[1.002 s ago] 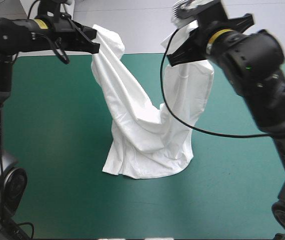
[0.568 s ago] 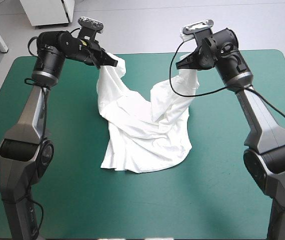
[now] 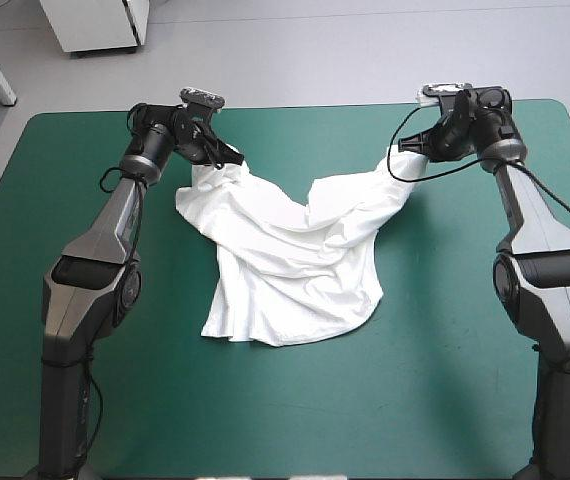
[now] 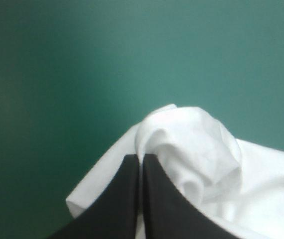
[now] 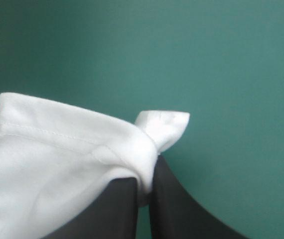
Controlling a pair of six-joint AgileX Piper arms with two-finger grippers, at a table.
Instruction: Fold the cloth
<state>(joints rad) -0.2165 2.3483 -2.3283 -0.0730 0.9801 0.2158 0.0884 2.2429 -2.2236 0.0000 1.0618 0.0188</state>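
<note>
The white T-shirt lies partly spread on the teal-green cover, its near part flat and wrinkled, its two far corners drawn apart toward the table's far edge. My left gripper is shut on the far left corner, low over the table. In the left wrist view the cloth bunches over the black fingers. My right gripper is shut on the far right corner. In the right wrist view a hemmed edge drapes over one finger, and a small fold sticks out between the fingers.
Bare teal-green cover surrounds the shirt on the left, right and near sides. The right arm's black cable loops beside its wrist, above the cloth.
Both grippers have come down from high above the table and moved apart toward the far edge. The hanging shirt has dropped and now stretches low between them.
</note>
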